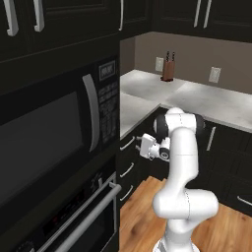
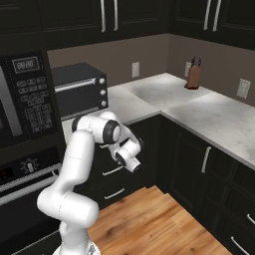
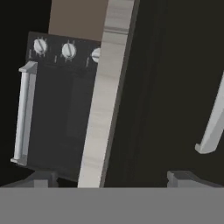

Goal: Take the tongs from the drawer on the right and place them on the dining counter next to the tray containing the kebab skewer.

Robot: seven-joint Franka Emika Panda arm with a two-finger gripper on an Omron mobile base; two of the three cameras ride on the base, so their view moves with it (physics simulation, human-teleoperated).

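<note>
Now arm folded, pincer [image 1: 143, 145] spread wide, facing black cabinet drawers [image 1: 127, 170].

The robot arm [image 1: 183, 162] is smooth, round and shiny white, like fat tubes joined together. It has dark black rings at its joints. Its hand [image 1: 147, 146] is white with grey parts.

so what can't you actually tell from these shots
- What the drawers hold: all closed in both base views, so no tongs to see.
- Pincer fingertips: too small in the left base view; in the right base view the hand blocks them.
- Hand view: toaster oven cut off by the counter edge; only the drawer handle's end shows.
</note>
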